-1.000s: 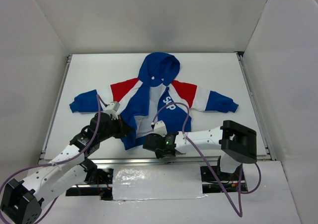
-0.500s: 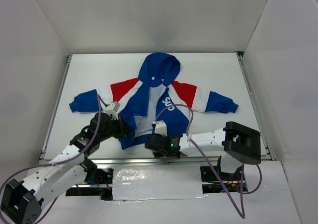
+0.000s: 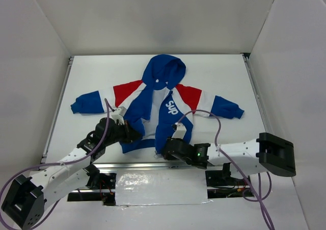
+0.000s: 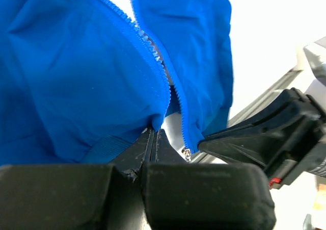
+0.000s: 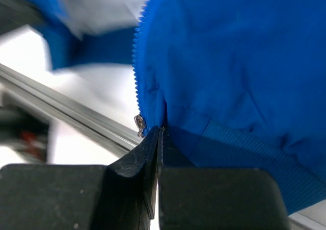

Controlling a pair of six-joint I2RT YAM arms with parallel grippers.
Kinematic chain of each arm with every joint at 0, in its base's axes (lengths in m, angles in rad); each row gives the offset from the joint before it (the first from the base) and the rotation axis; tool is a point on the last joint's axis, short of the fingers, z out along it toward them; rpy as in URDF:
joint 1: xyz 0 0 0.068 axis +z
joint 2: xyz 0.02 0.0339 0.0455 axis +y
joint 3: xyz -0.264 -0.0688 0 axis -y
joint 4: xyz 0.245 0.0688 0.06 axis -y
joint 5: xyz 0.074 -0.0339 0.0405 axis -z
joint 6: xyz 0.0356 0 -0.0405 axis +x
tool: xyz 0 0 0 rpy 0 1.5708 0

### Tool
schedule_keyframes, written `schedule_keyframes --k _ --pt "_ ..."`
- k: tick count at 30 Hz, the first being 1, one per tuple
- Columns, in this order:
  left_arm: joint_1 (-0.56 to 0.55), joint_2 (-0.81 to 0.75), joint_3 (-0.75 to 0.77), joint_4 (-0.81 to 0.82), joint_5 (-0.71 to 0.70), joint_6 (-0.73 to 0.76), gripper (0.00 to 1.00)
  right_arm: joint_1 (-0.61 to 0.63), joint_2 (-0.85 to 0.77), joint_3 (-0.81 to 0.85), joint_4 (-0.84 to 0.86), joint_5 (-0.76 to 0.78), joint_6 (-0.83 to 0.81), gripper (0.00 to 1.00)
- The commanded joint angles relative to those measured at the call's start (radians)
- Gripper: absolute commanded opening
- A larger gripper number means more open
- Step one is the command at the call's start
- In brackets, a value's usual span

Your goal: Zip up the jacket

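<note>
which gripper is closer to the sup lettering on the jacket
Right. The right gripper pinches the jacket hem directly below the lettering; the left gripper pinches the other panel's hem.

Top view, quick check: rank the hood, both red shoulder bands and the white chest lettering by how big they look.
On the jacket:
1. hood, largest.
2. left red shoulder band and right red shoulder band, about alike, so not ranked.
3. white lettering, smallest.
</note>
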Motion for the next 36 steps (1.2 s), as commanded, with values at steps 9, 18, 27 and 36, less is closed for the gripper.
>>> schedule_keyframes --k 9,18,27,36 --pt "-0.110 -0.003 -0.030 0.337 -0.035 -0.079 0.00 -0.017 -0.258 -0.196 0.426 0.202 0.080 0.00" --pt "-0.204 0.044 -0.035 0.449 -0.094 -0.096 0.00 -0.025 -0.343 -0.276 0.519 0.209 0.047 0.00" --pt "-0.285 0.057 -0.017 0.423 -0.221 -0.095 0.00 -0.025 -0.317 -0.246 0.491 0.225 0.044 0.00" --pt "-0.285 0.037 -0.029 0.438 -0.210 -0.106 0.00 -0.025 -0.297 -0.250 0.534 0.225 0.037 0.00"
